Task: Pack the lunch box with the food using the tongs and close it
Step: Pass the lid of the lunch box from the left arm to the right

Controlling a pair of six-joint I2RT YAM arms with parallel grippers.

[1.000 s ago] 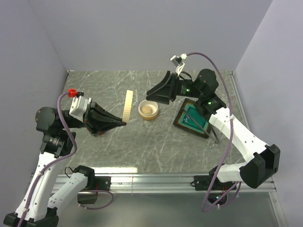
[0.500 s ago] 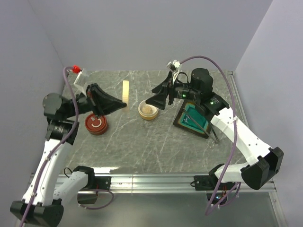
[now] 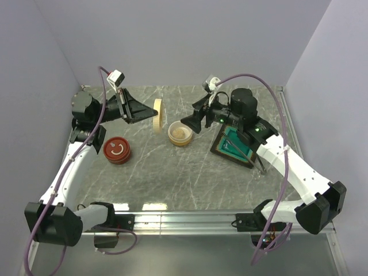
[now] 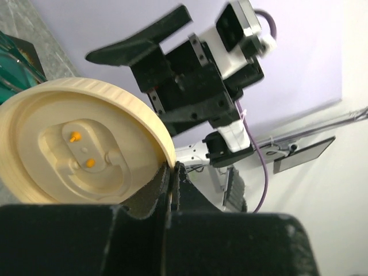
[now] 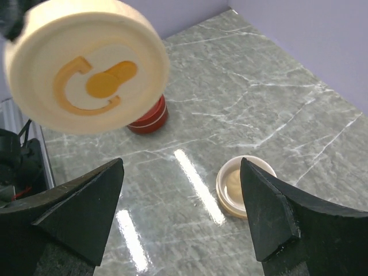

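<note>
Overhead: one red tub (image 3: 117, 150), one cream tub (image 3: 180, 133); left gripper (image 3: 149, 117) pinches one lid (image 3: 158, 115), underside seen only from its wrist; right gripper (image 5: 181, 165) gapes.

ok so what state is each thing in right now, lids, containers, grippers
cream lid: off its container, held on edge in the air
cream container: open, upright on the table
red container: lid on, upright on the table
left gripper: shut on the cream lid's rim
right gripper: open, empty
</note>
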